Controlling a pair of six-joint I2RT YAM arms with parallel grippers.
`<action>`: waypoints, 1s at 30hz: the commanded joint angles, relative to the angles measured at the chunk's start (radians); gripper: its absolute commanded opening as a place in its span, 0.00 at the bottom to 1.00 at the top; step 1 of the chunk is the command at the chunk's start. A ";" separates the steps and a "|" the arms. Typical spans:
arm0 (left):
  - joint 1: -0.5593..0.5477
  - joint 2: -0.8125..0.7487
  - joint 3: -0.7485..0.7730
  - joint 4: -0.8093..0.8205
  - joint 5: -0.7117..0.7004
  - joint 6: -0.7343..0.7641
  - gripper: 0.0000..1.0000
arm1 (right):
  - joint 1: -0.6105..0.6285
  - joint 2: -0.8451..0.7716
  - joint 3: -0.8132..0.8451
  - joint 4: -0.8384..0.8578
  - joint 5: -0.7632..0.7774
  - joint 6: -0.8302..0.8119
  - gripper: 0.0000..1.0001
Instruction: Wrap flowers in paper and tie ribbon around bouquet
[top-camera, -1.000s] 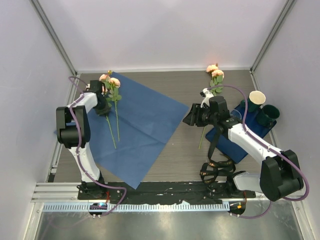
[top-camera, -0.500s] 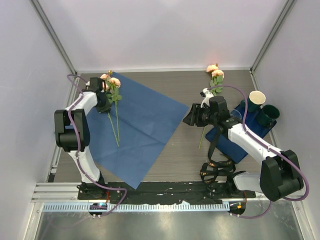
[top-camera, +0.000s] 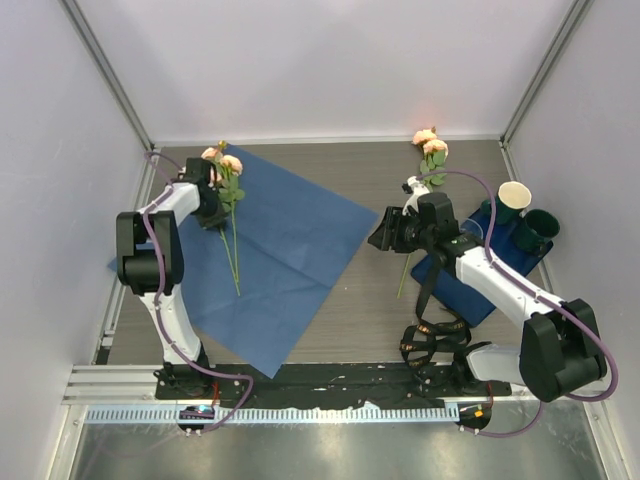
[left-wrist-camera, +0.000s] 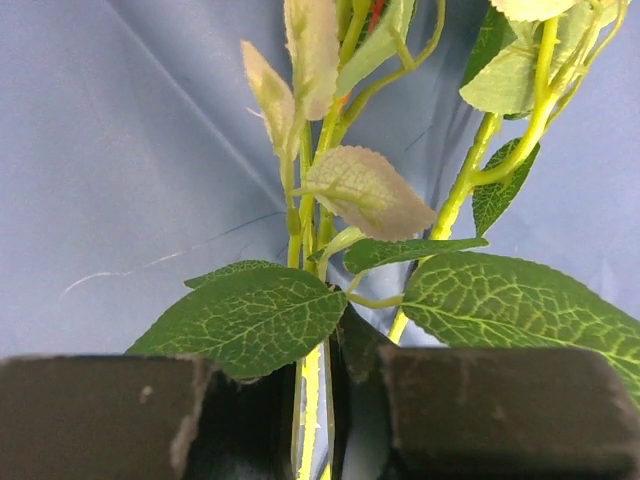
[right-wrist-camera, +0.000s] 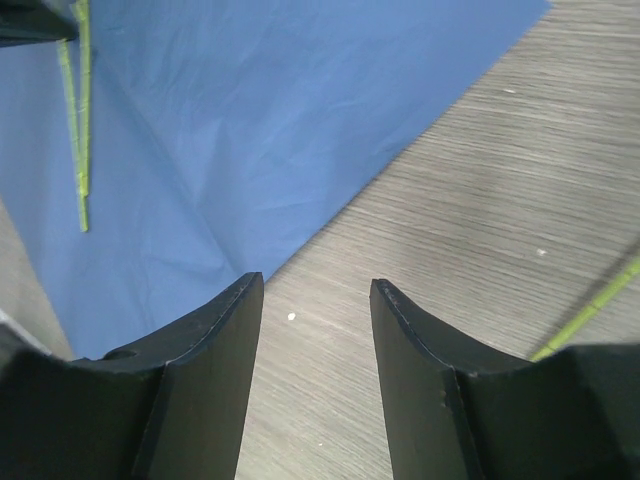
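Flowers: pink roses (top-camera: 222, 163) are laid on the far-left part of the paper, at about 10 o'clock on the table (top-camera: 370, 320). The blooms are pointed to 12 o'clock and the stem ends to 6 o'clock.
Stems: thin green stems (left-wrist-camera: 310, 400) are seen running away from the left wrist camera, with broad leaves just past the fingers.
Other roses: a second bunch (top-camera: 430, 148) is laid on bare table at about 1 o'clock, well apart from the paper. Its stem is run toward 6 o'clock beneath the right arm.
Paper: a blue sheet (top-camera: 290, 250) is spread flat, turned like a diamond, with corners at 3 and 6 o'clock.
Left claw: the left claw (top-camera: 216, 212) is closed on the flowers' stems, which are pinched in the narrow gap between its fingers.
Right claw: the right claw (top-camera: 383, 232) is held open and empty, just beside the paper's 3 o'clock corner.
Ribbon: a black ribbon (top-camera: 432, 335) is heaped in loops at about 5 o'clock, near the right arm's base.
Mat: a dark navy mat (top-camera: 470, 295) is laid under the right arm.
Cups: a pale-lined cup (top-camera: 513, 195) and a dark cup (top-camera: 541, 228) are stood at 3 o'clock.
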 joint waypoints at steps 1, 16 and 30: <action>-0.004 -0.031 0.039 -0.014 -0.028 0.019 0.21 | 0.001 0.028 0.051 -0.050 0.211 0.028 0.54; -0.074 -0.359 -0.030 -0.144 0.010 -0.079 0.59 | -0.128 0.362 0.244 -0.141 0.512 0.062 0.54; -0.262 -0.921 -0.272 -0.279 0.098 -0.085 0.65 | -0.154 0.530 0.321 -0.126 0.536 0.079 0.11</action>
